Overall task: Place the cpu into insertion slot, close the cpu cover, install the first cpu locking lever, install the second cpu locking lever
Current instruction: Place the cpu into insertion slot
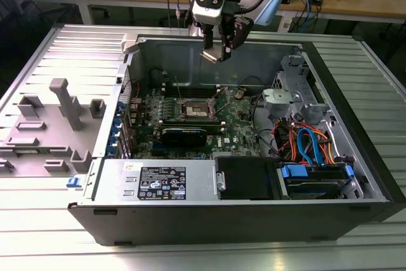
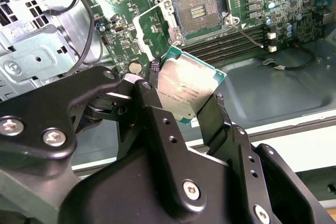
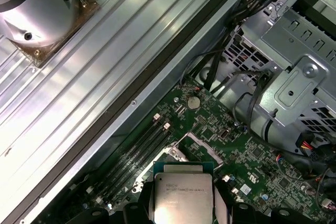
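Note:
My gripper (image 1: 216, 52) hangs over the back of the open computer case, shut on the cpu (image 1: 209, 56). Both wrist views show the cpu (image 2: 186, 90) (image 3: 182, 195) as a silver-topped square chip pinched by its edges between the black fingers (image 2: 152, 106). Well below it, the insertion slot (image 2: 197, 10) (image 1: 193, 110) lies uncovered on the green board, its dark contact field showing. The cpu cover (image 2: 143, 31) is swung up off the slot at one side. A thin locking lever (image 2: 247, 34) sticks out loose beside the slot.
Black memory slots (image 2: 226, 45) run alongside the socket. A long black card (image 1: 184, 134) sits in front of it. The drive cage with orange and blue cables (image 1: 311, 144) fills the exterior view's right. A grey fixture plate (image 1: 51, 118) lies left of the case.

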`<state>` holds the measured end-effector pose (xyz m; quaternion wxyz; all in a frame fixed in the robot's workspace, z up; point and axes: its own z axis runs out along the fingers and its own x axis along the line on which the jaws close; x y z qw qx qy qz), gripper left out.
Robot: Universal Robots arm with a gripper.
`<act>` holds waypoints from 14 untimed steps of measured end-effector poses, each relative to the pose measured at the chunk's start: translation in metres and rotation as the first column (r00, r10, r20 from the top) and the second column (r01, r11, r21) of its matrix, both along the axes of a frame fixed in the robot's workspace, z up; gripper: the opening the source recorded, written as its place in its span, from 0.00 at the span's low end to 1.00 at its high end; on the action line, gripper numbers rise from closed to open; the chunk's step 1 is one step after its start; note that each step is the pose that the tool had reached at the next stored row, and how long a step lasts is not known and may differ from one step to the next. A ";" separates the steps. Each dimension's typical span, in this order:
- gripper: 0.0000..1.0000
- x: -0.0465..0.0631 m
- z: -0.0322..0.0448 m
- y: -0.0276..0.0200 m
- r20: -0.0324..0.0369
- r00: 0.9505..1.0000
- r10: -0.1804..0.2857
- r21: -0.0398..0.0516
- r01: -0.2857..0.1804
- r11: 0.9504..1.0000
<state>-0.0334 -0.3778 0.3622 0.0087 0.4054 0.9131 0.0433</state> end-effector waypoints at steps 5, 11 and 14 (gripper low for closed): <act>0.55 0.000 -0.0001 0.0000 0.000 1.000 -0.010 0.000 0.010 1.000; 0.55 0.000 -0.0004 0.0000 0.000 0.999 -0.052 0.000 0.052 0.999; 0.55 0.000 -0.0007 0.0000 0.000 0.997 -0.075 0.000 0.075 0.997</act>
